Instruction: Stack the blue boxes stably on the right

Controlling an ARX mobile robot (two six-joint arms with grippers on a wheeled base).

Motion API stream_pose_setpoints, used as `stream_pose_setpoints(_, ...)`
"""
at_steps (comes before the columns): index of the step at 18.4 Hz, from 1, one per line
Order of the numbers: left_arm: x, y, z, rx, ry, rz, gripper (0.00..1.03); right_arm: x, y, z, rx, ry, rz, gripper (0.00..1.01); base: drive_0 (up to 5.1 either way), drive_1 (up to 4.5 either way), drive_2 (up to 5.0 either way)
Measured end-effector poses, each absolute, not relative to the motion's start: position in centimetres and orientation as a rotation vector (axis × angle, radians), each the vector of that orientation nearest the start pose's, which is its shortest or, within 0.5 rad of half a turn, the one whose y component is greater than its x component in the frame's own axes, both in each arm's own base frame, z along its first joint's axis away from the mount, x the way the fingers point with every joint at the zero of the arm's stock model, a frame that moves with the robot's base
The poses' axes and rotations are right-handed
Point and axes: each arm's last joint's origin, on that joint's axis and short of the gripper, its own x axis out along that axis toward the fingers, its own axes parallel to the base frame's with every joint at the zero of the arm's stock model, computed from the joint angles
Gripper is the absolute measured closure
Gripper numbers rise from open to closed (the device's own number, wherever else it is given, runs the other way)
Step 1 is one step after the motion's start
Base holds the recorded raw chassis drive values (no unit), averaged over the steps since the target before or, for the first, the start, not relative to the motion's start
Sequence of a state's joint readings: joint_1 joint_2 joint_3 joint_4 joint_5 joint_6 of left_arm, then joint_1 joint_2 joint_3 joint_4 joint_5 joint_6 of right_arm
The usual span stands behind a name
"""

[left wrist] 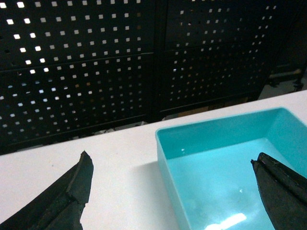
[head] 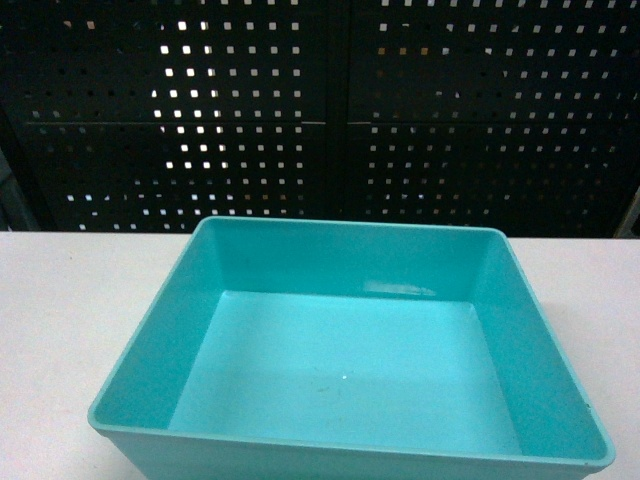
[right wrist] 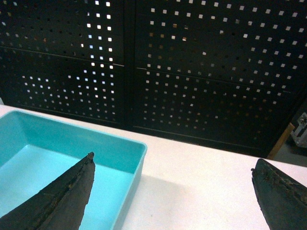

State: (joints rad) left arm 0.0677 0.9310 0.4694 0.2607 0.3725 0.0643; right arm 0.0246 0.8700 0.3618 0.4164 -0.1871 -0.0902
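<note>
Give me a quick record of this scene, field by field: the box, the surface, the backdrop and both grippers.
box: one turquoise-blue box, upright, empty
surface: white table
backdrop: black perforated panel
left gripper: open, held high above the table
right gripper: open, held high above the table
stack: none visible

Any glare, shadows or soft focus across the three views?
Head view: faint glare streak on the far inner wall of the light turquoise plastic tub, image slightly soft. Left wrist view: bright reflection patches on the tub floor, tub shadow on the white table. Right wrist view: shadow beside the tub; the black perforated panel shows backlit holes.
</note>
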Motion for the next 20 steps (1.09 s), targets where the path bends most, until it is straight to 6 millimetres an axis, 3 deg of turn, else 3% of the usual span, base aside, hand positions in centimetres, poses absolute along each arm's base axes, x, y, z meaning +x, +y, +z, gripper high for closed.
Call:
stream_pose_setpoints(3, 22.8, -0.6, 24.9, 0.012, 0.233, -0.321, 0.05, 20.9, 2.6, 24.3, -0.082, 0.085, 0.246, 0.03, 0.0, 0.00, 0.0)
stream_pose_setpoints(7, 26.6, -2.4, 25.4, 0.029, 0.332, -0.365, 0.05, 24.7, 4.4, 24.3, -0.109, 0.198, 0.277, 0.03, 0.0, 0.00, 0.0)
stream_pose_setpoints(9, 28.5, -2.5, 24.6, 0.027, 0.437, -0.356, 0.05, 26.0, 5.1, 24.0, -0.137, 0.241, 0.298, 0.03, 0.0, 0.00, 0.0)
stream_pose_setpoints(11, 30.2, -2.4, 23.5, 0.032, 0.513, -0.332, 0.05, 27.4, 5.6, 22.9, -0.157, 0.318, 0.315, 0.03, 0.0, 0.00, 0.0)
stream_pose_setpoints(15, 31.7, -3.0, 20.8, 0.057, 0.618, -0.339, 0.05, 29.0, 6.2, 19.3, -0.191, 0.471, 0.332, 0.03, 0.0, 0.00, 0.0)
stream_pose_setpoints(20, 32.2, -4.9, 19.2, 0.104, 0.646, -0.321, 0.05, 29.7, 5.5, 15.7, -0.235, 0.575, 0.309, 0.03, 0.0, 0.00, 0.0)
